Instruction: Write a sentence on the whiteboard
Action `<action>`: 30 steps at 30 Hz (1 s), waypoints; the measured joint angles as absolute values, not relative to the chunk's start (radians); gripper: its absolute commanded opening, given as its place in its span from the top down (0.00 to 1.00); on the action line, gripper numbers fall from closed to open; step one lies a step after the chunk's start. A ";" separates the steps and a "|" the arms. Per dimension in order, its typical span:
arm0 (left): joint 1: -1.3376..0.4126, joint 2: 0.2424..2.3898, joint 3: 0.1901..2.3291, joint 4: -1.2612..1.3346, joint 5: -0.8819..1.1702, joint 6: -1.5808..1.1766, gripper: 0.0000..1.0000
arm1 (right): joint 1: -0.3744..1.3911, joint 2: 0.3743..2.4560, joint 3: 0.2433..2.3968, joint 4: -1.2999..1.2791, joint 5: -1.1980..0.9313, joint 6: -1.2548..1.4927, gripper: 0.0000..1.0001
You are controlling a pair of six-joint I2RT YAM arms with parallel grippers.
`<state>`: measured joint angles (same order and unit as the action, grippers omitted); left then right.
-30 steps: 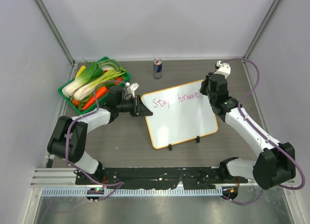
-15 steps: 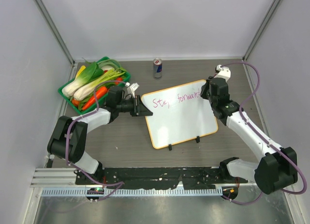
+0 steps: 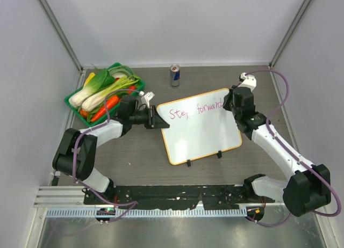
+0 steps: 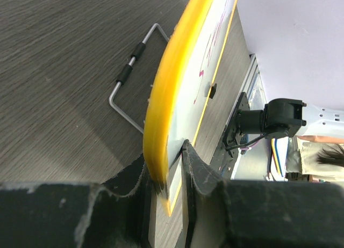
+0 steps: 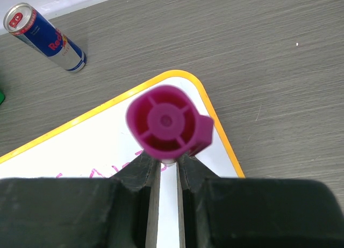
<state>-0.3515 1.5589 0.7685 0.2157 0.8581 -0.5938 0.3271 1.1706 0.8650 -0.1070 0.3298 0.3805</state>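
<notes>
Though "Step forward" (image 3: 196, 110) legible, left gripper (image 4: 166, 175) tight on whiteboard (image 3: 203, 139), right gripper (image 5: 165, 170) on marker (image 5: 164, 122)

Whiteboard (image 3: 201, 132): flat white rectangle, rounded corners, thin orange-yellow rim. It sits mid-table (image 3: 134, 151), skewed, with the far right corner pointing away. Two small black clips (image 3: 189, 163) are on the near long edge. In the left wrist view the rim is seen edge-on; can't tell if that end is lifted.

Sentence (image 3: 194, 110): pink-magenta handwriting in one line along the far edge, reading "Step forward", last letter partly hidden. Below the line the surface is plain white. The right wrist view shows only the tops of the pink strokes near the far right corner.
</notes>
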 measured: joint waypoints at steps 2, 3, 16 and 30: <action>-0.352 1.559 0.768 0.216 0.859 -0.594 1.00 | 0.327 1.168 0.865 -0.110 0.332 0.381 0.99; -0.352 1.559 0.768 0.216 0.859 -0.594 1.00 | 0.327 1.166 0.865 -0.113 0.335 0.381 0.99; -0.353 1.557 0.768 0.216 0.857 -0.593 1.00 | 0.327 1.133 0.872 -0.131 0.343 0.381 0.99; -0.353 1.556 0.768 0.216 0.856 -0.592 1.00 | 0.327 1.014 0.890 -0.133 0.224 0.379 0.99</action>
